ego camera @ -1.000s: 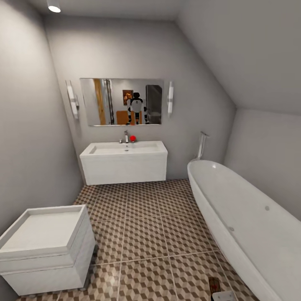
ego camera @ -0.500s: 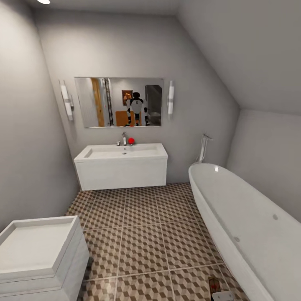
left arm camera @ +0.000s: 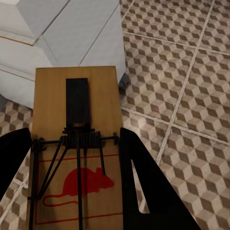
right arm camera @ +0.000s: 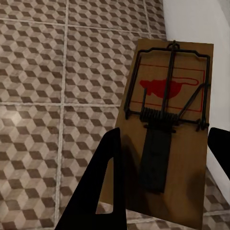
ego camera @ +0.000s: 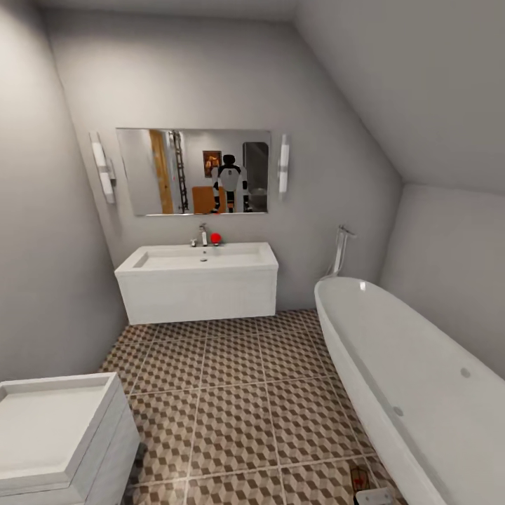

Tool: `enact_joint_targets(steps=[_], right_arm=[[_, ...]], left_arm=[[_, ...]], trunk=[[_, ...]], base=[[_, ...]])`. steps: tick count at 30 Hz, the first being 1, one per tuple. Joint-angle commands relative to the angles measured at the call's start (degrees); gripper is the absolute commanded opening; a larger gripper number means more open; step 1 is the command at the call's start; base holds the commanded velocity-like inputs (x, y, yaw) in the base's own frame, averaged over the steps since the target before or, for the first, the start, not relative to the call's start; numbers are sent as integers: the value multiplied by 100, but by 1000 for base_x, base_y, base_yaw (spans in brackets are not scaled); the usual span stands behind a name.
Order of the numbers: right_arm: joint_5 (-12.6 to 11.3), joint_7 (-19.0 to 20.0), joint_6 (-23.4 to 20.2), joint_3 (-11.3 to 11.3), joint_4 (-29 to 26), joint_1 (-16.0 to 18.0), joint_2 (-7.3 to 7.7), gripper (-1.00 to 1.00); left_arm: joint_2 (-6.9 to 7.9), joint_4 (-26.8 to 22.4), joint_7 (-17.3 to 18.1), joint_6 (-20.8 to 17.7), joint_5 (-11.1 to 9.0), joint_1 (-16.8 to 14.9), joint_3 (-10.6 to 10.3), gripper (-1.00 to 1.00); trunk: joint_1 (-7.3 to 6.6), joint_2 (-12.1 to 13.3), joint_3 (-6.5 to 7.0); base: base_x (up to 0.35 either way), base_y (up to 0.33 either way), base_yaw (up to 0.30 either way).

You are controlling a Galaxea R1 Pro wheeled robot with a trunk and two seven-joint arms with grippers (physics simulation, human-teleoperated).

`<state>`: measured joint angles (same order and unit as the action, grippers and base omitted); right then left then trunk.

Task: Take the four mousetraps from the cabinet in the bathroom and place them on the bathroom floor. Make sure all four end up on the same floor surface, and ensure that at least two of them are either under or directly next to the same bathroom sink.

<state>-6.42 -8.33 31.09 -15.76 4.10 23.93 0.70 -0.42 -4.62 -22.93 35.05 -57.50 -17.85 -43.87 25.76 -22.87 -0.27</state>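
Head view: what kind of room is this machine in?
A bathroom, plainly: a white wall-hung sink with a chrome tap under a mirror, a long white bathtub on the right, and cube-patterned floor tiles.

Head faces sink (ego camera: 198, 280); wrists overlook floor (left arm camera: 191, 96) closely.

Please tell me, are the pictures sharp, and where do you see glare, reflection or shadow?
Head view: evenly lit and slightly soft, the mirror reflects the robot, and a small highlight sits on the bathtub rim. Left wrist view: the mousetrap is sharp, the tool's fingers are plain black shapes. Right wrist view: its mousetrap is sharp too.
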Motion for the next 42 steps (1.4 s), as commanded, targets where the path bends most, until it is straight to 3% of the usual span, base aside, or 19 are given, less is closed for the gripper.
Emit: enact_joint_targets(steps=[1,22,42], right_arm=[[-56,6,33,-50,20,6,-6,-100],[-61,7,30,-48,20,6,-25,-100],[-61,-57,37,-48,20,6,-17,-100]], left_arm=[[-1,-3,-54,0,-7,-4,-50,-100],[-8,-3,-56,-10,-7,-2,-51,-100],[5,-3,-45,-7,-7,-5,-51,-100]], trunk=[[2,-5,-3],[2,-5,-3],[2,-5,-3]], base=[[5,-2,0],[213,-149,0],[325,-8,0]])
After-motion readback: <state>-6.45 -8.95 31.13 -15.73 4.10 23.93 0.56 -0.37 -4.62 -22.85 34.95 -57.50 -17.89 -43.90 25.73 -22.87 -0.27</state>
